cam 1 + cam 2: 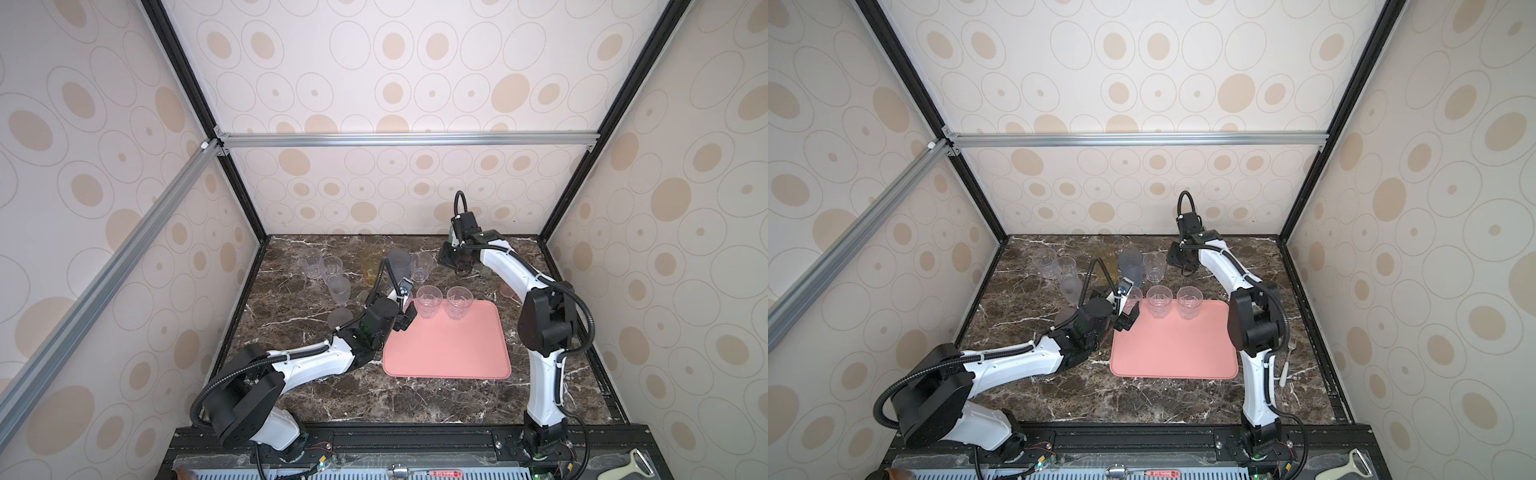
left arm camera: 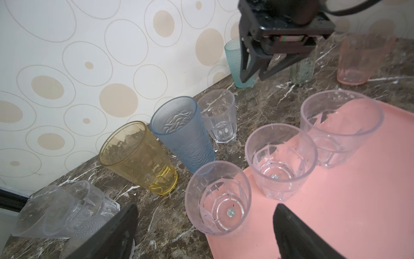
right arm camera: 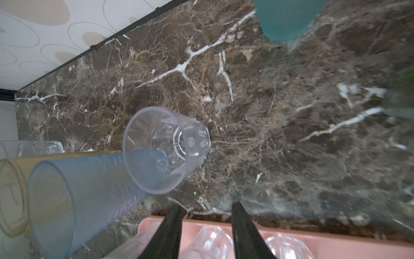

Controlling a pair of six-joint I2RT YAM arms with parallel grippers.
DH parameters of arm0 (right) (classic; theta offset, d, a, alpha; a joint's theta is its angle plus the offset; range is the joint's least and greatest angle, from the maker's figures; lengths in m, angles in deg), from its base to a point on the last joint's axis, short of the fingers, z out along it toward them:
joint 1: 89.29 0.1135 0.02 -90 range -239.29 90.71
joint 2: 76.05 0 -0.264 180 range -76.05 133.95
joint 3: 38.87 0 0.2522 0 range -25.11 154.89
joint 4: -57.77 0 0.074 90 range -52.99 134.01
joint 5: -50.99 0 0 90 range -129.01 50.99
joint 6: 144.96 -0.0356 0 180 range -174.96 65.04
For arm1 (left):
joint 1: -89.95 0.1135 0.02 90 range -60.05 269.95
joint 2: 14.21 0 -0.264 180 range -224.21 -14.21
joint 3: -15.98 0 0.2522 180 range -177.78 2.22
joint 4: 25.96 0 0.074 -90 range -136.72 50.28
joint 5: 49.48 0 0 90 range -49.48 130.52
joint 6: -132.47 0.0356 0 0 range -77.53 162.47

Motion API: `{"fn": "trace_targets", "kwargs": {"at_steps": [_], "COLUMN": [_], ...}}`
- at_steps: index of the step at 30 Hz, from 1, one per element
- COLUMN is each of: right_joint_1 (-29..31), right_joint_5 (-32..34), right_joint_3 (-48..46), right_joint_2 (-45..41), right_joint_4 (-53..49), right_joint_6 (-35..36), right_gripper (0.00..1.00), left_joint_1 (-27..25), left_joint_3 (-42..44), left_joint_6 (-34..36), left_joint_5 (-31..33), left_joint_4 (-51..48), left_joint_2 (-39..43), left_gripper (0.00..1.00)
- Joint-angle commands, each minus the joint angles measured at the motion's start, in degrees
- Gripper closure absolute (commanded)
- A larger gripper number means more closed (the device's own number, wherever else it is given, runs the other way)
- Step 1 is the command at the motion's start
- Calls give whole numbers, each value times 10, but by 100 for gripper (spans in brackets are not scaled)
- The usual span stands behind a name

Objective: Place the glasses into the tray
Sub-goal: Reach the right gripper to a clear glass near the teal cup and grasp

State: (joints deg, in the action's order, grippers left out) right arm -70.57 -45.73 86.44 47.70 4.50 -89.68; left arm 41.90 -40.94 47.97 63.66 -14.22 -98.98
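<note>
The salmon-pink tray (image 1: 446, 349) lies on the marble table. Two clear faceted glasses (image 1: 429, 301) (image 1: 459, 302) stand along its far edge. A third clear glass (image 2: 218, 197) stands at its far-left corner, just ahead of my left gripper (image 2: 206, 235), which is open and touches nothing. Behind the tray stand an amber glass (image 1: 371, 266), a blue-purple glass (image 1: 399, 264) and a clear glass (image 1: 420, 268). My right gripper (image 3: 207, 205) hovers open and empty above bare table behind the tray, near a teal glass (image 2: 235, 65) and a pink glass (image 2: 358, 60).
More clear glasses (image 1: 311, 262) and frosted glasses (image 1: 339, 291) stand at the far left. A small jar (image 2: 302, 69) stands by the teal glass. A fork (image 1: 1287, 361) lies right of the right arm. Patterned walls close in three sides.
</note>
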Motion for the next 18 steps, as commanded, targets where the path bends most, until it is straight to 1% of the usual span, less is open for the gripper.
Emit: {"fn": "trace_targets", "kwargs": {"at_steps": [1, 8, 12, 15, 18], "right_joint_1": [10, 13, 15, 15, 17], "right_joint_5": [-4, 0, -2, 3, 17], "right_joint_3": [49, 122, 147, 161, 168], "right_joint_2": [36, 104, 131, 144, 149], "right_joint_4": [-22, -49, -57, -67, -75], "right_joint_6": [-13, -9, -5, 4, 19], "right_gripper": [60, 61, 64, 70, 78], "left_joint_1": [-2, -3, -3, -3, -3], "left_joint_3": [-26, -17, -18, -17, -15], "left_joint_6": [18, 16, 14, 14, 14], "left_joint_5": [14, 18, 16, 16, 16], "left_joint_4": [-1, 3, 1, -1, -2], "left_joint_2": [3, 10, 10, 11, 11], "left_gripper": [6, 6, 6, 6, 6]}}
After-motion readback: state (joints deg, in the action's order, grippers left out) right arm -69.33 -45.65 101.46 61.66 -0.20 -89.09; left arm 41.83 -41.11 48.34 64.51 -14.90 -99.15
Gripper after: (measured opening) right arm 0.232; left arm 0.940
